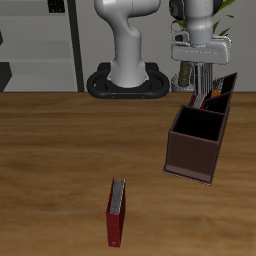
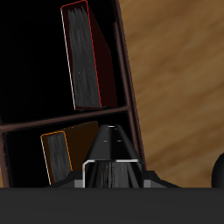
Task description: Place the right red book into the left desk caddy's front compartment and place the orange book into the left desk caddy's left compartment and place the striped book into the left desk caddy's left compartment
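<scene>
While your fingers hang low over the left desk caddy, I cannot tell if they pinch anything. The orange book stands in the compartment beside them and the right red book, it seems, in another. The striped book I cannot find, so it remains for you

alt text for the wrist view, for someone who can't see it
The gripper hangs just above a near-black caddy with reddish-brown dividers. A red book stands in one compartment, and an orange book stands in the next one, beside the gripper. Wooden table shows beside the caddy.
</scene>
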### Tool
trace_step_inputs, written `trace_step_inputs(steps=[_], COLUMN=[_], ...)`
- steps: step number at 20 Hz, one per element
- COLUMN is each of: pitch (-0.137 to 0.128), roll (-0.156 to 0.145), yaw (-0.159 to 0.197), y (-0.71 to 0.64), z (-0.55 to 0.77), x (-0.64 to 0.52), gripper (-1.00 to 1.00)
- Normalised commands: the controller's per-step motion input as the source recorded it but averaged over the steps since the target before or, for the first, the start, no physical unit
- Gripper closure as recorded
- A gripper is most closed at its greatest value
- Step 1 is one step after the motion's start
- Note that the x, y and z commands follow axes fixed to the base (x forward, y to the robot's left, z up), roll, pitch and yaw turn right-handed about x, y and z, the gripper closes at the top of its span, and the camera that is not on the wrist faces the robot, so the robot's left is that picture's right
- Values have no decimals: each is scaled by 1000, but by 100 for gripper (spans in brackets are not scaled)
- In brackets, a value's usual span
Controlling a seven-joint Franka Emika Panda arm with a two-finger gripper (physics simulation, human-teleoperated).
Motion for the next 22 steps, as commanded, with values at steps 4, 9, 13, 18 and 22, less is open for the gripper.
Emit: trace_step_inputs(steps=[4, 9, 13, 18, 22], pitch=[27, 76, 56, 38, 76], roll=[-10, 0, 15, 8, -3], yaw=[5, -34, -17, -10, 20], y=[13, 68, 111, 74, 102], z=[-76, -237, -208, -168, -209], x=[91, 179, 62, -17, 84], gripper=[100, 100, 100, 100, 100])
